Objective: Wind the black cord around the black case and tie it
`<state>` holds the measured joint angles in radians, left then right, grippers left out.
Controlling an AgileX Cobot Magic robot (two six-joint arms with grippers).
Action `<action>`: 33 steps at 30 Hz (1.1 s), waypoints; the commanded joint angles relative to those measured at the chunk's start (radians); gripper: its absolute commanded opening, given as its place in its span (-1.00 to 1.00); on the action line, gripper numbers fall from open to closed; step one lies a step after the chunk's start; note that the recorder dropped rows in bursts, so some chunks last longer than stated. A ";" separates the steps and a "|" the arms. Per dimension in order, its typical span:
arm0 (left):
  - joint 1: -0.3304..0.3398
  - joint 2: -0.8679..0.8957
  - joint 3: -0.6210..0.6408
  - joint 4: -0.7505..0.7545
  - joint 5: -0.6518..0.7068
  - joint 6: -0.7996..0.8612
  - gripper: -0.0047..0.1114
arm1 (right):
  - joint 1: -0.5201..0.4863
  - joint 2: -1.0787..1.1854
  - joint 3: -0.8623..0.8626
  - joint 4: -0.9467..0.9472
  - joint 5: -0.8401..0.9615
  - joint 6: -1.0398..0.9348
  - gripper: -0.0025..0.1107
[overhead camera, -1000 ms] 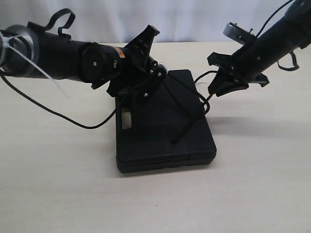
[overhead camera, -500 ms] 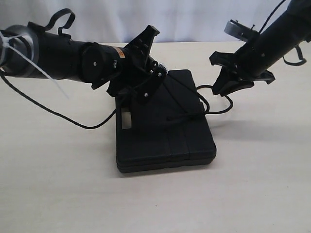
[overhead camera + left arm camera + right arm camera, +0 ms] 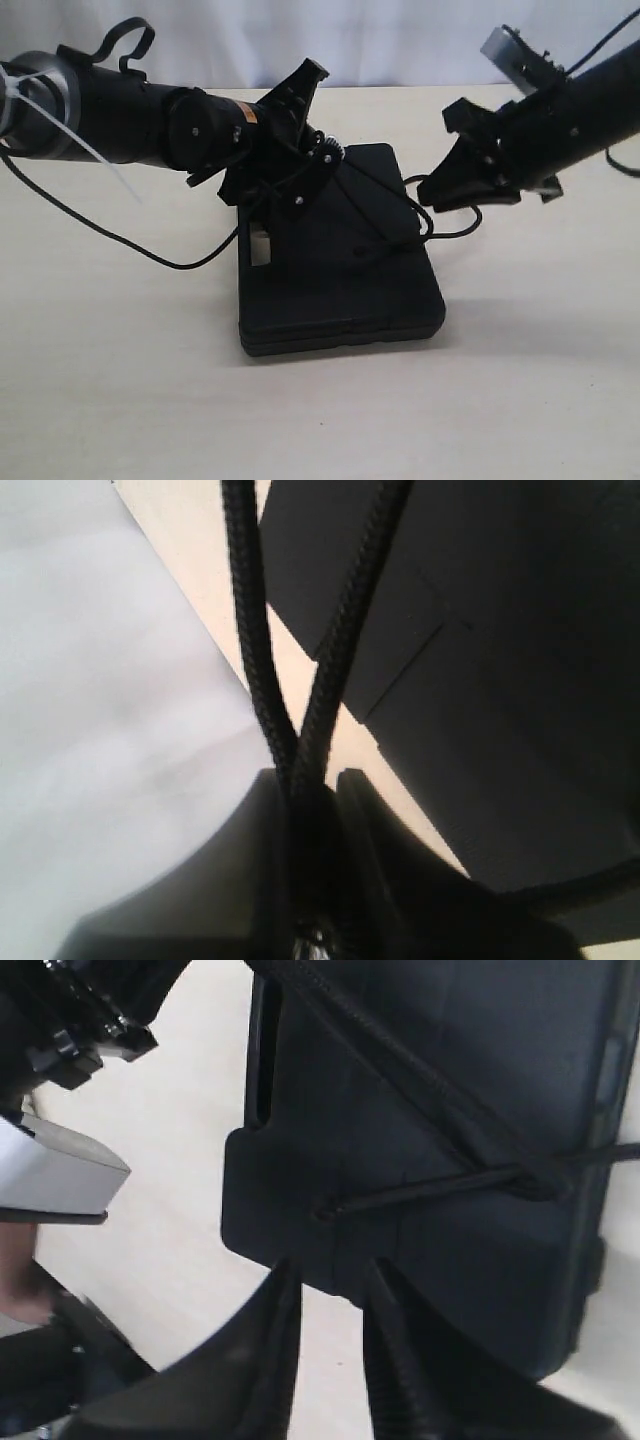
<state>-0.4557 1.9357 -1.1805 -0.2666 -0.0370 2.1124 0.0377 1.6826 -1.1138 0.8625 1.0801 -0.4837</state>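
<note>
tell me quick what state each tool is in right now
left tool: closed, pinching two strands of the long thin black braided cord
right tool: open, holding nothing

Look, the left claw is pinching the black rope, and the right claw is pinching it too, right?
Not quite. The left gripper does pinch the black cord, but the right gripper holds nothing: the right wrist view shows its fingers apart with only table between them, and the cord lying on the black case beyond them.
</note>
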 commanded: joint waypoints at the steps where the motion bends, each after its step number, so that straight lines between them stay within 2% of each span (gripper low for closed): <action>1: -0.009 -0.011 -0.007 -0.008 0.020 0.000 -0.92 | 0.015 -0.007 0.182 0.157 -0.112 -0.049 -0.56; 7: -0.009 -0.011 -0.007 -0.008 0.020 0.000 -0.92 | 0.110 -0.004 0.283 0.371 -0.254 -0.190 -0.56; 11: -0.009 -0.011 -0.007 -0.020 0.024 0.000 -0.92 | 0.174 -0.003 0.283 0.389 -0.422 -0.172 -0.56; 19: -0.009 -0.011 -0.007 -0.050 0.024 0.000 -0.92 | 0.220 0.021 0.277 0.377 -0.450 -0.157 -0.54; 21: -0.009 -0.011 -0.007 -0.062 0.024 0.000 -0.92 | 0.220 0.030 0.277 0.375 -0.441 -0.157 -0.41; 25: -0.009 -0.011 -0.007 -0.064 0.024 0.000 -0.92 | 0.220 0.030 0.277 0.380 -0.475 -0.154 0.00; 29: -0.009 -0.011 -0.007 -0.064 0.024 0.000 -0.92 | 0.220 0.030 0.277 0.383 -0.511 -0.045 0.03; 33: -0.009 -0.011 -0.007 -0.064 0.024 0.000 -0.92 | 0.222 0.045 0.277 0.383 -0.509 -0.025 0.03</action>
<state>-0.4557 1.9357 -1.1805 -0.3193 -0.0102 2.1124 0.2558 1.7140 -0.8361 1.2447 0.5802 -0.5370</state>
